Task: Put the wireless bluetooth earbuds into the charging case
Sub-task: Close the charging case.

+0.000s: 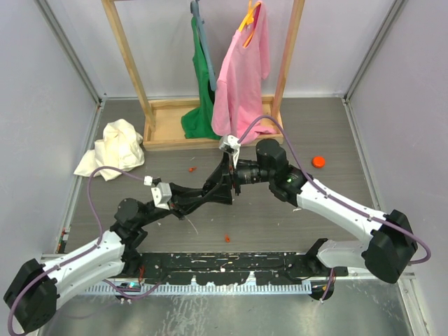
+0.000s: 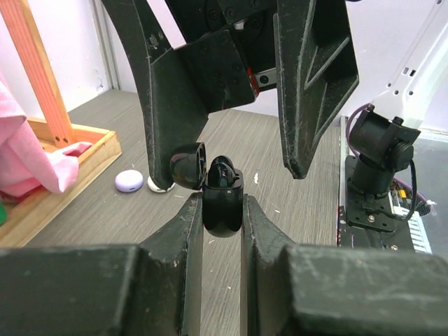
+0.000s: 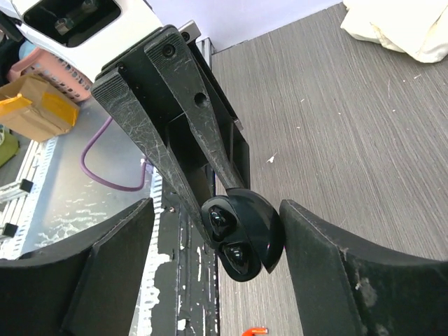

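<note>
- Pinching the charging case (image 2: 224, 218) by its lower body, the left end effector (image 2: 222, 199) holds it with both fingers pressed on its sides, raised above the surface (image 1: 280, 231).
- Case lid (image 2: 187, 166) stands hinged open toward 10 o'clock in the left wrist view.
- Both earbuds (image 3: 224, 221) sit in the case wells.
- Right end effector (image 3: 213, 217) is spread, its fingers straddling the case; the 3 o'clock finger is just beside it.
- Orange cap (image 1: 318, 162) lies at 3 o'clock of the end effectors, and white cloth (image 1: 115, 147) at 10 o'clock.
- Wooden rack (image 1: 175, 133), carrying a pink shirt (image 1: 241, 77) and a green garment (image 1: 203, 98), stands at 12 o'clock.
</note>
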### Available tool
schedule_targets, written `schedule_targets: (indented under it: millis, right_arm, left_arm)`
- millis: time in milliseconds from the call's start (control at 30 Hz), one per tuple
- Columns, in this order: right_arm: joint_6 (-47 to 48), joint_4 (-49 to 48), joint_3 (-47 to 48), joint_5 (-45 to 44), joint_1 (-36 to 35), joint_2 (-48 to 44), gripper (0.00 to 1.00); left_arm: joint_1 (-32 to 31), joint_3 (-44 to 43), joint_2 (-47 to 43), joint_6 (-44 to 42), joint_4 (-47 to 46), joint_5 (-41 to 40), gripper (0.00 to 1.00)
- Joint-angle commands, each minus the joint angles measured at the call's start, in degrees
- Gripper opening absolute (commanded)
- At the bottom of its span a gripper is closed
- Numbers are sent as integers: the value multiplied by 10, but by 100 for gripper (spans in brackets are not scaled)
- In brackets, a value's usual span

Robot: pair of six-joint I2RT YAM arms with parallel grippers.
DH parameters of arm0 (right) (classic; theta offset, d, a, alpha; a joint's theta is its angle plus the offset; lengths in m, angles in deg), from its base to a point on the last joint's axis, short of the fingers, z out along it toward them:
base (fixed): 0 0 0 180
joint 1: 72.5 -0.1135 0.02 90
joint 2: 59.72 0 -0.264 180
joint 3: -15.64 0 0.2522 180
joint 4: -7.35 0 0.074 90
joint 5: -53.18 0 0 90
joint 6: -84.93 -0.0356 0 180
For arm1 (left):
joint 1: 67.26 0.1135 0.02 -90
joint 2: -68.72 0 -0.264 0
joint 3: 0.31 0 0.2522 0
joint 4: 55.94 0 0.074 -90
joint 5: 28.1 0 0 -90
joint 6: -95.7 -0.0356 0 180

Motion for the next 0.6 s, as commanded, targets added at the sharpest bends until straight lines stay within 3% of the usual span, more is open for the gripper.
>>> schedule_targets:
  millis: [0, 400, 567]
  right_arm:
    - [37, 18, 36, 33, 0, -15, 76]
    - [99, 100, 35, -15, 7, -37, 75]
    - [109, 122, 19, -141, 8, -61, 77]
  left_arm:
    - [-1, -22, 14, 9, -40, -19, 0]
    - [-1, -27, 32, 33, 33, -100, 0]
    - [-2, -41, 49, 68, 69, -141, 2]
